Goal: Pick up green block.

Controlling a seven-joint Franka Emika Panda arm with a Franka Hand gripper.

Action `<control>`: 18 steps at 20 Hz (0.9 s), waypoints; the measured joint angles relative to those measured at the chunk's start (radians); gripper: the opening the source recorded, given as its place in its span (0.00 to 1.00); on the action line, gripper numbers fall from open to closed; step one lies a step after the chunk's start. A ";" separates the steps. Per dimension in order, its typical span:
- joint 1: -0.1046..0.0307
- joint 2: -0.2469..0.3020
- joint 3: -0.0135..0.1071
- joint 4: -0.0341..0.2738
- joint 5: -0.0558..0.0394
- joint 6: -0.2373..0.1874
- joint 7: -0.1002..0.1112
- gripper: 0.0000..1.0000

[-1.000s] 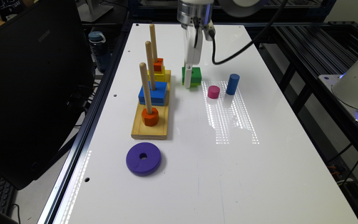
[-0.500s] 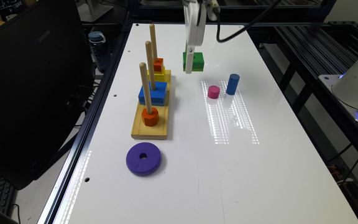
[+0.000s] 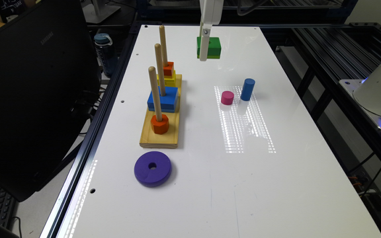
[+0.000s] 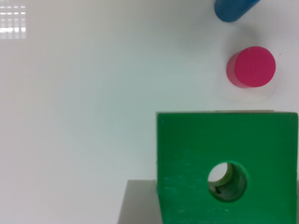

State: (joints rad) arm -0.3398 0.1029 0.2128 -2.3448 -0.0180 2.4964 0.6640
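Observation:
The green block (image 3: 214, 45) hangs in the air above the far part of the white table (image 3: 210, 185), with my gripper (image 3: 206, 49) shut on it. It is a flat dark-green square with a lighter green bottom layer. In the wrist view the green block (image 4: 196, 154) sits close to the camera with its round centre hole showing, and the table lies well below it.
A wooden base (image 3: 159, 135) with three upright pegs carries orange, blue and yellow pieces at the exterior view's left. A purple disc (image 3: 152, 168) lies nearer the front. A pink cylinder (image 3: 227, 98) and a blue cylinder (image 3: 247, 89) stand below and beside the block. A dark monitor (image 3: 28, 92) borders the table.
My gripper has risen from the table with the green block in it, lifting the block well off the surface. The other pieces have not moved.

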 joint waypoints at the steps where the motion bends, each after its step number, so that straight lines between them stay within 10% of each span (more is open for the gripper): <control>1: 0.000 0.002 0.000 0.000 0.0000 0.000 0.000 0.00; 4: -0.001 -0.010 0.000 0.008 0.0015 -0.012 0.000 0.00; 9: 0.000 -0.098 0.001 0.019 0.0300 -0.105 -0.017 0.00; 18: -0.001 -0.134 0.001 0.044 0.0358 -0.158 -0.018 0.00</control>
State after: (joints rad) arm -0.3405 -0.0308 0.2140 -2.3006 0.0178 2.3389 0.6459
